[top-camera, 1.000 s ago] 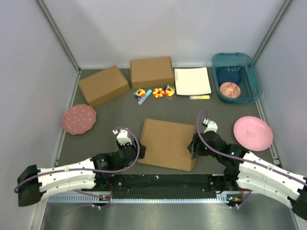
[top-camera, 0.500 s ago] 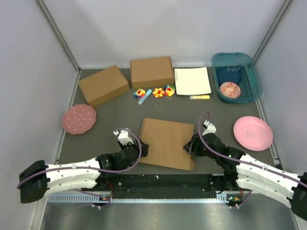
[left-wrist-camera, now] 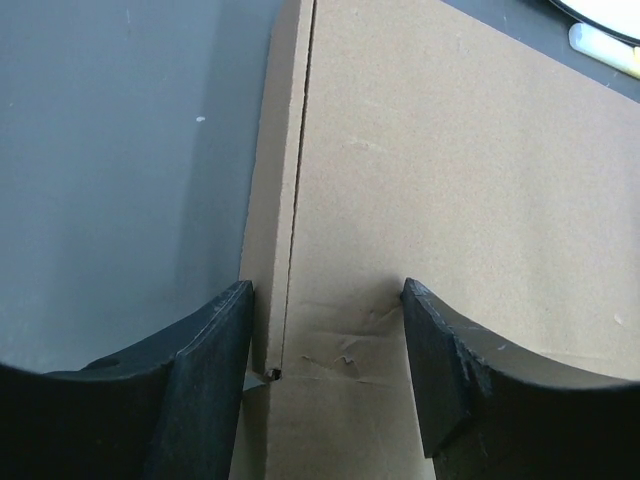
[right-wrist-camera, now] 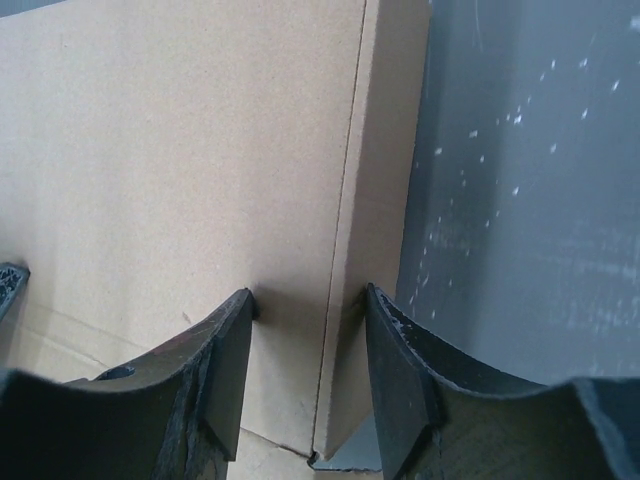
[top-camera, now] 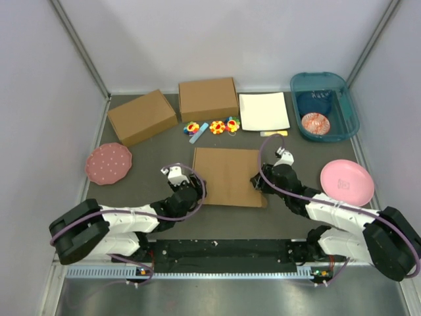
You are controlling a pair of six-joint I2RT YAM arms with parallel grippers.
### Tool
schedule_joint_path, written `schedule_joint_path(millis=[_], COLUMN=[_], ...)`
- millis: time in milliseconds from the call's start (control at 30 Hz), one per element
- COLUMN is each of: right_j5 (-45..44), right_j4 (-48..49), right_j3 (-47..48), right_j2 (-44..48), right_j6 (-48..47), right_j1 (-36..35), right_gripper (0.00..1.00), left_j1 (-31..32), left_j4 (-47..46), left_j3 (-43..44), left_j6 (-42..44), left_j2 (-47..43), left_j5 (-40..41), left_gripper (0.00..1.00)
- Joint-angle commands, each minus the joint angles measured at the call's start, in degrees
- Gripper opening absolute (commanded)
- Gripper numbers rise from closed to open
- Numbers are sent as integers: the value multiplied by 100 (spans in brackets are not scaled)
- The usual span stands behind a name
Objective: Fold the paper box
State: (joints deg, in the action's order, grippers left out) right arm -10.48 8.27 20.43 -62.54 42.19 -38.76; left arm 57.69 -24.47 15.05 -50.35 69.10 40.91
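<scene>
Shift: you are seeing the paper box [top-camera: 227, 172] sitting farther from the arm bases than a second ago and squared up, with both arms reaching farther out.
Left gripper [left-wrist-camera: 328, 300]: its jaws are standing spread, straddling the box's left edge.
Right gripper [right-wrist-camera: 308, 300]: its jaws are standing apart astride the right edge, the outer finger touching the side wall.
Box: it is lying flat mid-table, between the two grippers.
Far edge: a white sheet [top-camera: 263, 110] is lying just beside a smaller cardboard box [top-camera: 208, 99].

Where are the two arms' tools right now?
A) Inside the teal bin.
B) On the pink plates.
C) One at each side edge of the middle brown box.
C: the left tool and the right tool sit at opposite side edges of the paper box.
</scene>
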Motion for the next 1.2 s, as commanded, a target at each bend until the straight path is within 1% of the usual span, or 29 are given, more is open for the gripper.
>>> schedule_joint_path(millis=[0, 33, 67, 100, 133, 167, 200, 233, 267, 333, 367, 400, 433, 467, 500, 533, 567, 600, 633, 700, 733, 833, 967, 1033, 1067, 1167], right_j5=[152, 108, 55, 11, -15, -15, -15, -24, -33, 28, 55, 46, 142, 230, 309, 545, 712, 836, 968, 1022, 1222, 1312, 1364, 1408, 1426, 1444], right_j4=[-97, -246, -369, -457, -658, -773, -818, -1088, -1161, -1231, -1214, -1170, -1092, -847, -593, -425, -110, 41, 130, 366, 412, 570, 579, 535, 518, 474], right_j3=[207, 225, 242, 277, 286, 365, 418, 479, 584, 708, 795, 840, 875, 893, 910, 937, 989, 1024, 1051, 1121, 1122, 1008, 928, 919, 911, 841], right_j2=[-373, -312, -189, 64, 223, 347, 557, 629, 664, 691, 639, 586, 411, 305, 200, -80, -213, -362, -573, -785, -838, -944, -926, -952, -970, -1014], right_j6=[-361, -413, -423, -449, -492, -510, -528, -598, -633, -730, -748, -757, -765, -774, -765, -704, -678, -643, -599, -572, -511, -449, -493, -545, -563, -581], right_j1=[132, 167, 193, 211, 307, 360, 430, 535, 597, 720, 834, 905, 967, 1115, 1204, 1283, 1449, 1477, 1486, 1486, 1486, 1486, 1494, 1486, 1486, 1486], right_gripper=[42, 45, 52, 54, 59, 60, 61, 63, 63, 64, 64, 64, 64, 64, 64, 63, 62, 62, 61, 60, 59, 58, 58, 56, 56, 50], left_j1=[-162, -162, -153, -188, -214, -232, -328, -398, -486, -793, -925, -1231, -1399, -1732, -1892, -2024, -2199, -2236, -2245, -2254, -2254, -2254, -2254, -2254, -2254, -2245], left_j4=[-236, -42, 151, 562, 723, 863, 1126, 1233, 1330, 1401, 1366, 1305, 1130, 998, 831, 612, 471, 365, 294, 162, 49, -242, -260, -216, -173, -23], left_j3=[209, 244, 288, 306, 314, 314, 306, 332, 341, 367, 376, 385, 411, 429, 455, 542, 604, 665, 779, 859, 825, 701, 649, 657, 675, 675], left_j6=[394, 472, 491, 508, 639, 710, 789, 946, 1017, 1193, 1229, 1255, 1264, 1264, 1247, 1212, 1203, 1211, 1203, 1089, 1062, 948, 974, 1062, 1045, 975], left_j2=[218, 113, -201, -413, -893, -1151, -1406, -1861, -2057, -2417, -2454, -2437, -2254, -2113, -1929, -1509, -1279, -1067, -691, -434, -259, -90, -11, 16, 42, 200], left_j5=[-1137, -998, -910, -796, -716, -550, -531, -531, -583, -715, -898, -1039, -1171, -1521, -1698, -1865, -2058, -2304, -2376, -2508, -2683, -2903, -3141, -3325, -3430, -3729], left_gripper=[50, 60, 65, 69, 74, 78, 80, 81, 82, 84, 85, 86, 86, 86, 86, 85, 84, 82, 81, 80, 79, 79, 76, 73, 69, 62])
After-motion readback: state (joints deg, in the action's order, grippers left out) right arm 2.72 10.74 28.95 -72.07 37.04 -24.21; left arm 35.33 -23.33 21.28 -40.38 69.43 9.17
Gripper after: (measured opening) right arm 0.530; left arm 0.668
